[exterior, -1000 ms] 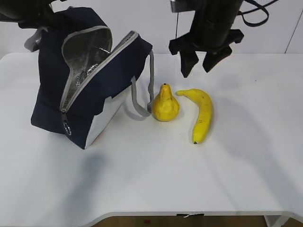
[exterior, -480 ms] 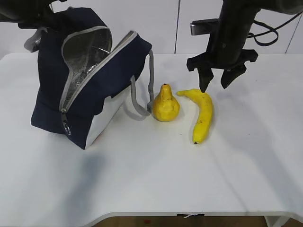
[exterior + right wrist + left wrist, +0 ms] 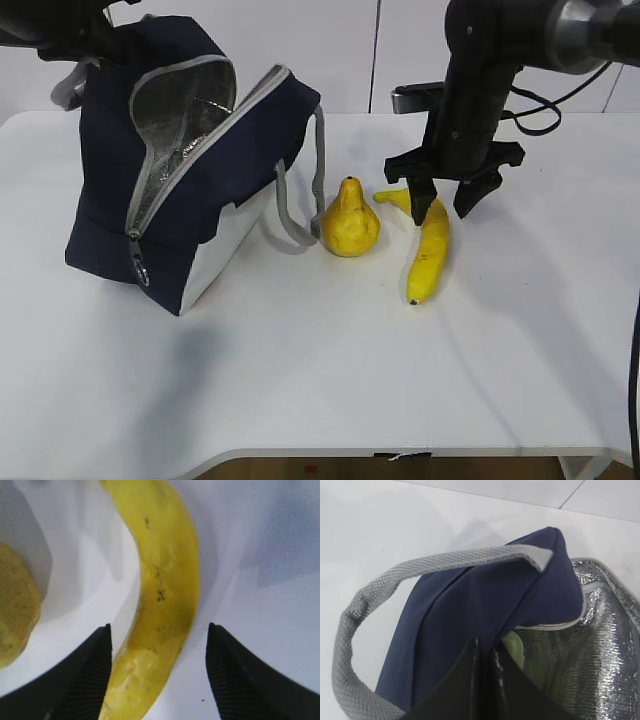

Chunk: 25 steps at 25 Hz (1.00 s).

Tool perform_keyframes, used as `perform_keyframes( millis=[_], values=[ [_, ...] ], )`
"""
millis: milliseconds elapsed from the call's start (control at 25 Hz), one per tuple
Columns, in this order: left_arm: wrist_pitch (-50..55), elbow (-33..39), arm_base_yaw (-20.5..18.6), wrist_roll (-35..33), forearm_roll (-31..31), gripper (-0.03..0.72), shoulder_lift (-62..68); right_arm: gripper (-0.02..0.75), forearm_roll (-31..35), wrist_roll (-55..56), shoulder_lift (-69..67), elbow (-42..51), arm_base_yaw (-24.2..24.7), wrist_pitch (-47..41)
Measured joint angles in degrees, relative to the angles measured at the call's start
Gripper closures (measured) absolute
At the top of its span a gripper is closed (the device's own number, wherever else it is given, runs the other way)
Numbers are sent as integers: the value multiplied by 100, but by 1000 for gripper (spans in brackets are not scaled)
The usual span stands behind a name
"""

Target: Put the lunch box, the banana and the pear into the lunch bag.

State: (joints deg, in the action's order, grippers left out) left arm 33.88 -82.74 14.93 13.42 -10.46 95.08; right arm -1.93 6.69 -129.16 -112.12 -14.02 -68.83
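While the left fingers (image 3: 485, 680), pressed together, pinch the lunch bag (image 3: 190, 170) open with a pale green lid (image 3: 514, 649) inside, pear (image 3: 348, 220) and banana (image 3: 428, 245) await on the counter (image 3: 330, 370); right fingers (image 3: 443, 205) spread astride the banana.

White table (image 3: 300, 380) with a rounded front edge, pale wall panels (image 3: 300, 50) behind it, a thin dark vertical seam (image 3: 374, 55) between two panels

White table (image 3: 300, 380) with rounded front edge — pale panelled wall (image 3: 350, 50) behind, soft even light.
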Motion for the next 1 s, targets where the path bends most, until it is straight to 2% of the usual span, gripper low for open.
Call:
perform_keyframes(
  millis=[280,520,1000],
  values=[
    [0,0,0,0,0,690,0,269,65,185,-289,0,0,83],
    [0,0,0,0,0,690,0,382,75,272,-301,-11,0,204],
    [0,0,0,0,0,691,0,437,75,280,-361,-59,0,205]
  ],
)
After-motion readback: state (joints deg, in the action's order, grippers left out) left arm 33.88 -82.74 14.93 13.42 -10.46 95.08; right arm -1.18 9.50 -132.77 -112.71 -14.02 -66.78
